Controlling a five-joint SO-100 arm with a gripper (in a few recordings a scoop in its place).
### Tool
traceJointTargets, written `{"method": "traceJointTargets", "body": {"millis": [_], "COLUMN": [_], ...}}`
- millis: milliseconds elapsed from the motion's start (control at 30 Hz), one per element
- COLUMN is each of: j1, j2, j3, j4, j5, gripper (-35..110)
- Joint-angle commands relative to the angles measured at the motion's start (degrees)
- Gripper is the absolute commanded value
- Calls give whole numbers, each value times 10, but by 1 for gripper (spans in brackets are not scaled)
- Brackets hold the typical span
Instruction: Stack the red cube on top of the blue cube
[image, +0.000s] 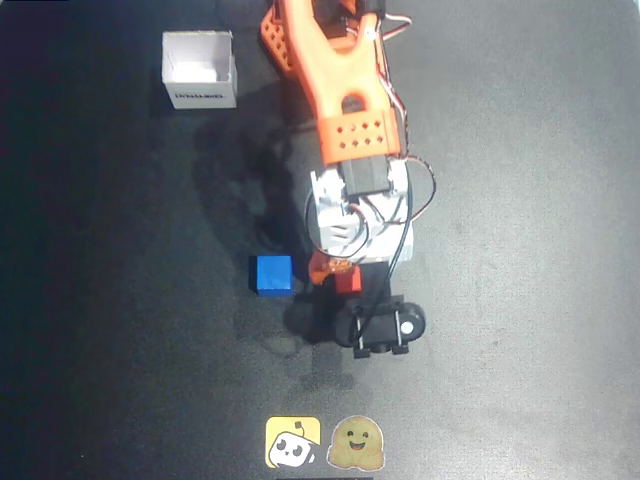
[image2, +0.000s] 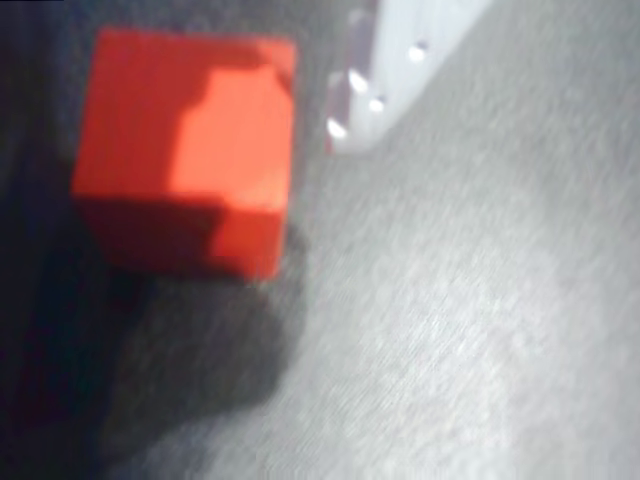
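From overhead, the orange arm hangs low over the dark table (image: 520, 250), its gripper (image: 335, 275) right at the red cube (image: 347, 281). The blue cube (image: 271, 275) sits just left of it, slightly apart. The wrist view shows the red cube (image2: 190, 150) resting on the table beside a white finger (image2: 400, 60). Whether the claw is closed, I cannot tell.

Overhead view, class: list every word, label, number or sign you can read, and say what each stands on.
White cardboard box: a dark line of print on its front face, too small and blurred to read.
Yellow sticker and tan sticker on the table: cartoon faces, no letters.
Nothing else is readable.
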Motion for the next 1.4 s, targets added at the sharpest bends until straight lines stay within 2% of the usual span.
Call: {"method": "traceJointTargets", "body": {"millis": [0, 233, 400, 633, 767, 1100, 1367], "j1": [-8, -9, -3, 4, 18, 98, 138], "j2": [-4, -26, -23, 25, 66, 127, 132], "j3": [-15, 6, 33, 53, 42, 12, -15], "j4": [-18, -48, -68, -62, -13, 84, 132], "j5": [7, 18, 18, 33, 30, -49, -60], "gripper": [27, 22, 0, 0, 0, 0, 0]}}
